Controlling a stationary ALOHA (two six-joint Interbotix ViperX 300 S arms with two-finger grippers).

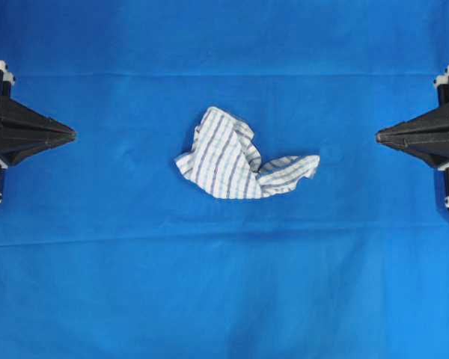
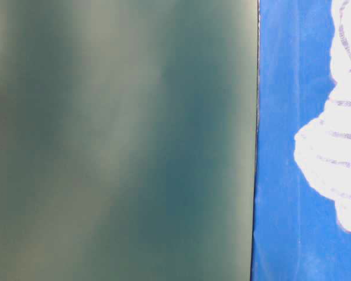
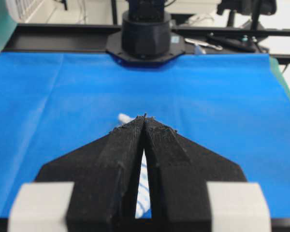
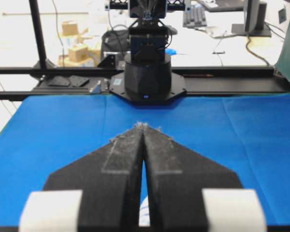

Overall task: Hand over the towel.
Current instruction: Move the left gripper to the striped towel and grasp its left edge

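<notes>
The towel (image 1: 236, 155), a crumpled white cloth with thin blue and grey stripes, lies in the middle of the blue sheet (image 1: 224, 284). It also shows at the right edge of the table-level view (image 2: 333, 134). My left gripper (image 1: 72, 135) is at the left edge, tips together, shut and holding nothing, well short of the towel. My right gripper (image 1: 379, 135) is at the right edge, also shut and holding nothing. In the left wrist view the towel (image 3: 144, 186) peeks through the slit behind the shut tips (image 3: 145, 116). In the right wrist view a bit of towel (image 4: 144, 212) shows below the shut tips (image 4: 142, 125).
The blue sheet covers the whole table. Each wrist view shows the opposite arm's black base (image 3: 146, 36) (image 4: 147, 79) at the sheet's far edge. A dark green blurred panel (image 2: 117, 140) fills the left of the table-level view.
</notes>
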